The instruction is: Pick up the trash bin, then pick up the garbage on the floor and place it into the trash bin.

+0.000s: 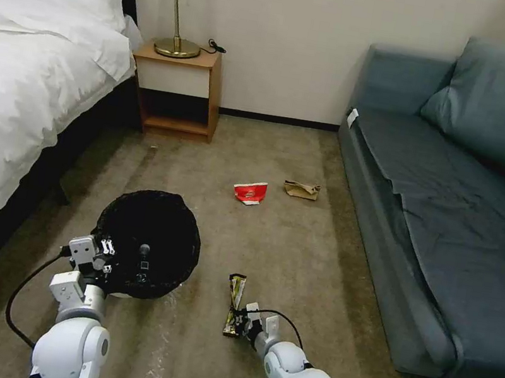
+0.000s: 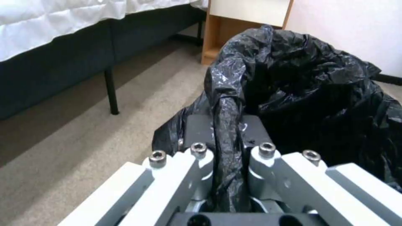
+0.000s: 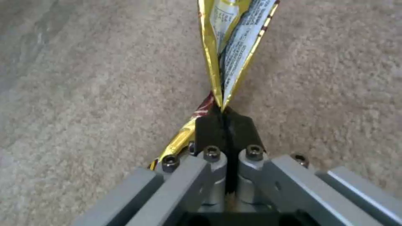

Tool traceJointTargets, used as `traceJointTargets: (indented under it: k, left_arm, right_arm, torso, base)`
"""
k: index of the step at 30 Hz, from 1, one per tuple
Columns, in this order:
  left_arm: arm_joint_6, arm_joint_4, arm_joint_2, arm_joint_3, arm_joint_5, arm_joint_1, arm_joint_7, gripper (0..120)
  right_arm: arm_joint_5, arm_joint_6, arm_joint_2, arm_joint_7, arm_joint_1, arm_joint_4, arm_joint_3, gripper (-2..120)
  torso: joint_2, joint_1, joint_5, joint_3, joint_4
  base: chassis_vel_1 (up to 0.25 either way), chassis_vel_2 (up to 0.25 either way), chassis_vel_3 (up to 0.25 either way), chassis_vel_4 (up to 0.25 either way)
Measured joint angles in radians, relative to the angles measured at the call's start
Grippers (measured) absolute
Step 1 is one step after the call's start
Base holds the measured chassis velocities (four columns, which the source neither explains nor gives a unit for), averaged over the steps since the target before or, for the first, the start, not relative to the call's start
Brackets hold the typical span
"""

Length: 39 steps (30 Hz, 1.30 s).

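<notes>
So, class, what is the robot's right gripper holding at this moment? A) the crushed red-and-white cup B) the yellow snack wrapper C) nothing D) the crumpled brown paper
B: the right gripper is shut on the yellow snack wrapper, while the red-and-white cup and the brown paper lie on the carpet farther off.

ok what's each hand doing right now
left hand: closed on the trash bin rim
right hand: closed on the snack wrapper

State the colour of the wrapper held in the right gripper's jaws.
Shiny gold-yellow with a dark brown end; the snack wrapper shows best in the right wrist view.
</notes>
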Motion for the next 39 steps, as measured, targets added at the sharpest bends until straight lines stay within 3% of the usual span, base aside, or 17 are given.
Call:
traceJointTargets:
  k: [9, 12, 18, 23, 27, 39]
  left_arm:
    - [-0.003, 0.019, 0.0, -0.005, -0.002, -0.004, -0.001, 5]
    - [-0.003, 0.035, 0.0, 0.003, -0.008, -0.015, -0.001, 5]
    - [-0.003, 0.045, 0.002, 0.012, -0.009, -0.024, -0.002, 5]
    - [-0.003, 0.062, 0.001, 0.03, -0.009, -0.035, -0.002, 5]
    - [-0.002, 0.067, 0.0, 0.037, -0.008, -0.04, -0.002, 5]
    - [0.002, 0.056, 0.0, 0.05, -0.001, -0.039, -0.002, 5]
  right_arm:
    - [-0.008, 0.052, -0.002, 0.002, 0.005, 0.039, 0.073, 0]
    - [-0.079, 0.168, -0.021, 0.006, 0.045, 0.149, 0.184, 0]
    - [-0.179, 0.203, -0.04, 0.035, 0.082, 0.306, 0.208, 0]
    - [-0.173, 0.199, -0.032, 0.125, 0.118, 0.517, 0.107, 0]
    - [-0.169, 0.176, -0.026, 0.156, 0.118, 0.596, 0.035, 0]
    - [-0.231, 0.19, 0.02, 0.164, 0.09, 0.561, -0.125, 0]
  torso:
    - [0.0, 0.0, 0.0, 0.0, 0.0]
    - [0.0, 0.0, 0.0, 0.0, -0.0002]
    - [0.0, 0.0, -0.0001, 0.0, -0.0003]
    - [0.0, 0.0, -0.0002, 0.0, 0.0]
    - [0.0, 0.0, -0.0001, 0.0, 0.0001]
    - [0.0, 0.0, -0.0001, 0.0, 0.0]
  base:
    - [0.0, 0.0, 0.0, 0.0]
    - [0.0, 0.0, 0.0, 0.0]
    - [0.0, 0.0, 0.0, 0.0]
    - [0.0, 0.0, 0.0, 0.0]
    - [0.0, 0.0, 0.0, 0.0]
    - [0.0, 0.0, 0.0, 0.0]
